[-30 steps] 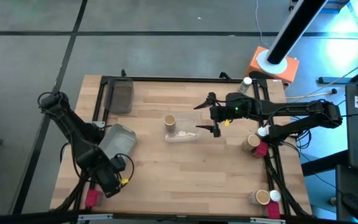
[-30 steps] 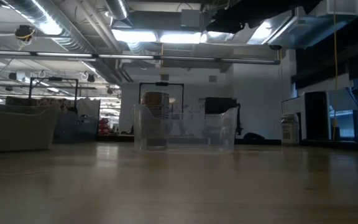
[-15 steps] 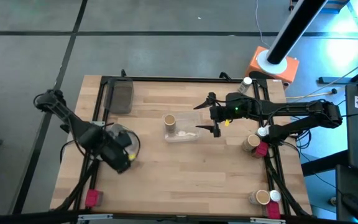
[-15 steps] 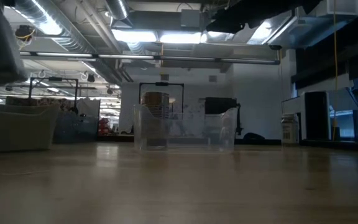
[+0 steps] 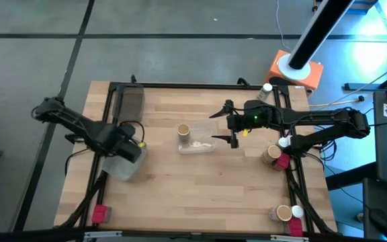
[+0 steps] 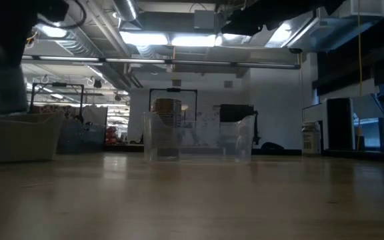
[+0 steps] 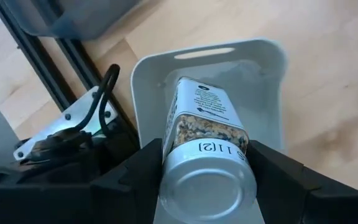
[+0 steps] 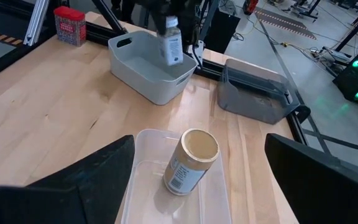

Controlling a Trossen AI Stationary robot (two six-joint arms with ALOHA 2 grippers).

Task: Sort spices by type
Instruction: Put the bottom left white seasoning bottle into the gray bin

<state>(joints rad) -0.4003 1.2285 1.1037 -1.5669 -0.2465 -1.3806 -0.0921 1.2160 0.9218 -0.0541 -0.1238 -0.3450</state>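
Gripping glass jar (image 7: 205, 134), white-capped; left claw (image 7: 207, 180)

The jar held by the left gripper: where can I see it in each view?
High view: hidden under the left gripper.
Low view: at the top left.
Left wrist view: jar at centre, between the fingers.
Right wrist view: far off, jar over the grey bin.
Shared landmark: the grey bin.

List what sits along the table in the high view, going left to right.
Red jar at the table's corner → left gripper over the grey bin → tan jar in the clear tray → right gripper → tan jar at the right edge.
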